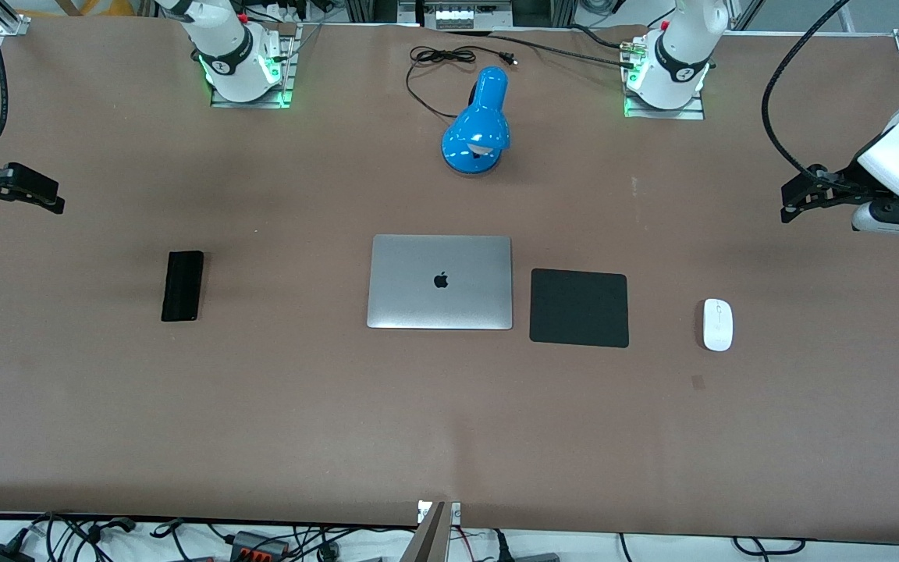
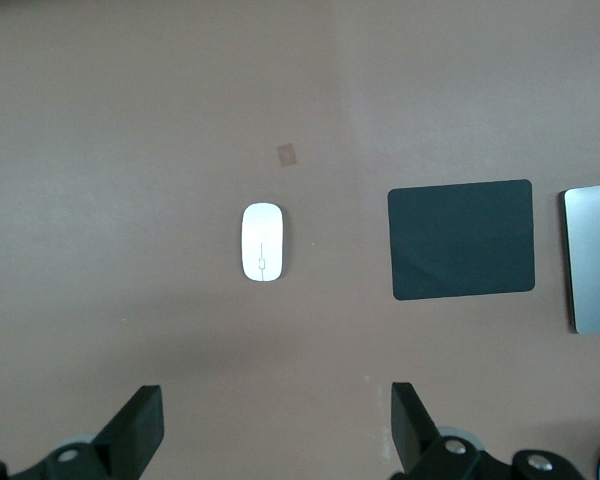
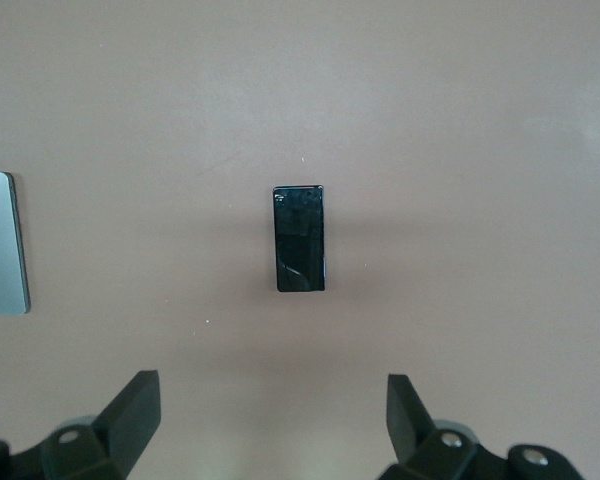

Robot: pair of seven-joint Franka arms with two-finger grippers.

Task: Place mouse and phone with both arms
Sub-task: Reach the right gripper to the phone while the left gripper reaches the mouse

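The brown table (image 1: 262, 406) has four flat things lying in a row across its middle. The white mouse (image 1: 718, 325) lies toward the left arm's end of the table, a little nearer to the front camera than the rest of the row. Next to it, but not touching, is a black mouse pad (image 1: 579, 307). Just beside the pad is a shut silver laptop (image 1: 440, 282). The black phone (image 1: 182, 286) lies flat toward the right arm's end of the table, well apart from the laptop.

Farther from the front camera than the laptop stands a blue lamp (image 1: 479, 125), with its black cord (image 1: 442, 58) curled up near the arms' bases.

The left pincer (image 1: 804, 195) hangs in the air over the table's edge at the left arm's end. Its fingers (image 2: 140, 425) are spread wide and it holds nothing. The right pincer (image 1: 24, 191) hangs over the edge at the right arm's end. Its fingers (image 3: 135, 410) are wide apart too, and it holds nothing.
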